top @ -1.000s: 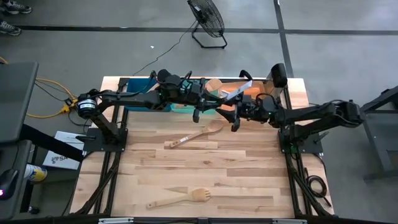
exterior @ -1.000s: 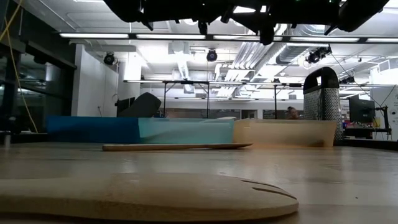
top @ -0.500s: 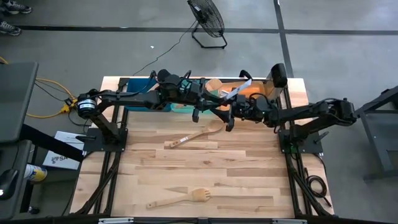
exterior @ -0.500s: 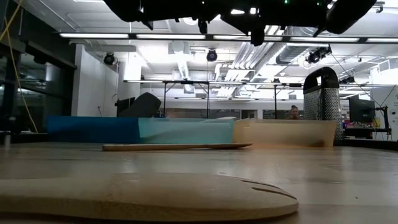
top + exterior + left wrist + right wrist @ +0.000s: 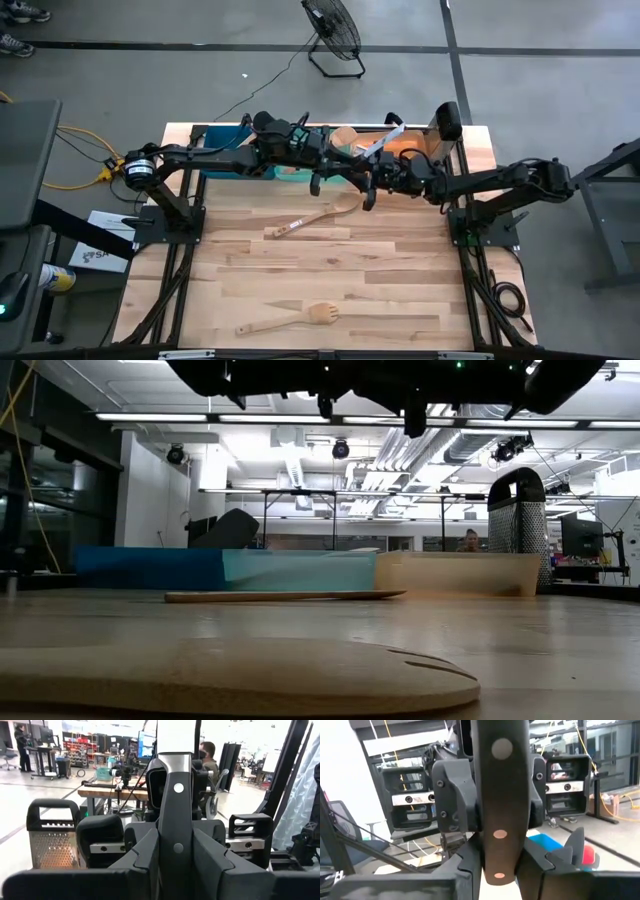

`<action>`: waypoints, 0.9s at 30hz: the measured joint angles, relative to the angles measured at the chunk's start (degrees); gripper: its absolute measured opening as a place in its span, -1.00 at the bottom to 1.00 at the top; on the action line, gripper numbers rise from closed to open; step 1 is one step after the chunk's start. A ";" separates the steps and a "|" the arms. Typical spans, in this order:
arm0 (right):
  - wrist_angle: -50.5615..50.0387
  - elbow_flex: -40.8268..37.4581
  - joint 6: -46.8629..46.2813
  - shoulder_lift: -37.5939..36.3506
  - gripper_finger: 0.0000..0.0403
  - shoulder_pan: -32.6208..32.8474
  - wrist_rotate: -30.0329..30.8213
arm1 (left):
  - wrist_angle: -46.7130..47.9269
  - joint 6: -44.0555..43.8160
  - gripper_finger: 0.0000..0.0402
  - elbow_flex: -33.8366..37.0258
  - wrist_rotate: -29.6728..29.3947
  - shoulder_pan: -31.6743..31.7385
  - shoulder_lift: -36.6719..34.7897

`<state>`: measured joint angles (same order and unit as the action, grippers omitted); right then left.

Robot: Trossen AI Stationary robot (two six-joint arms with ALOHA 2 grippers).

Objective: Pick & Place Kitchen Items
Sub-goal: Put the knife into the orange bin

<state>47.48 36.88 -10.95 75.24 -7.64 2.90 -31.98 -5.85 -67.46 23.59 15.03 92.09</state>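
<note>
A knife with a black riveted handle and a steel blade [image 5: 388,139] hangs in the air over the far bins, between my two arms. My left gripper [image 5: 352,172] and my right gripper [image 5: 372,180] meet there, and each is shut on the knife's handle. The handle shows in the left wrist view [image 5: 176,820] and in the right wrist view [image 5: 501,795]. A pale wooden spoon [image 5: 318,215] lies flat on the table's middle. A pale wooden fork [image 5: 290,318] lies flat near the front edge. A wooden spatula head [image 5: 343,135] sticks up from a bin. My left gripper pinches the knife's black handle [image 5: 176,851] between its two fingers, below the steel bolster. The fingers [image 5: 142,862] lie across the handle. The knife is lifted clear, its blade slanting toward the table's far right. My right gripper pinches the same black handle [image 5: 499,851] between its two fingers, near the handle's butt end. The fingers [image 5: 535,862] lie across the handle. The knife is clear of the table and bins.
Blue [image 5: 222,160], green [image 5: 300,570] and orange [image 5: 412,146] bins stand in a row along the far edge. A box grater [image 5: 447,120] stands at the far right. People stand in the room beyond the table.
My right gripper has moved toward the table's left, up against my left gripper at the knife. The knife has stayed in the air over the bins.
</note>
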 joint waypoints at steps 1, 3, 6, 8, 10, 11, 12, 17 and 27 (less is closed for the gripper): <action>-0.56 0.00 -0.18 -0.01 -0.62 0.00 0.07 | 0.44 0.03 -0.58 0.00 0.03 0.00 0.00; -1.47 0.00 -0.72 -0.16 -0.62 0.02 0.08 | 1.28 0.20 -0.58 0.02 0.07 0.00 0.00; -3.47 0.00 -1.17 -0.71 -0.62 0.02 0.26 | 2.39 0.61 -0.52 0.02 -0.06 0.00 0.00; -5.77 0.00 -2.22 -1.68 -0.62 0.06 1.08 | 2.58 1.67 -0.32 0.02 -0.16 0.00 0.06; -7.38 0.00 -2.30 -2.66 -0.62 0.02 1.79 | 2.23 1.88 -0.10 0.02 -0.37 -0.02 0.07; -8.59 0.00 -2.29 -3.27 -0.62 -0.03 2.17 | 2.17 1.89 -0.01 0.01 -0.38 -0.02 0.07; -9.87 0.00 -2.30 -3.78 -0.62 -0.22 2.38 | 2.22 1.87 0.07 0.02 -0.69 -0.02 0.07; -16.29 0.00 -4.68 -5.91 -0.62 -1.39 3.04 | 3.04 2.00 0.23 0.02 -2.81 -0.02 0.05; -34.62 -0.02 -11.37 -11.50 -0.62 -4.61 7.68 | 12.50 1.62 0.26 0.00 -5.29 4.32 -3.23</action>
<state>12.86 36.86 -22.32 63.74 -12.24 10.58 -19.48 -4.23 -67.46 18.31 19.35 88.87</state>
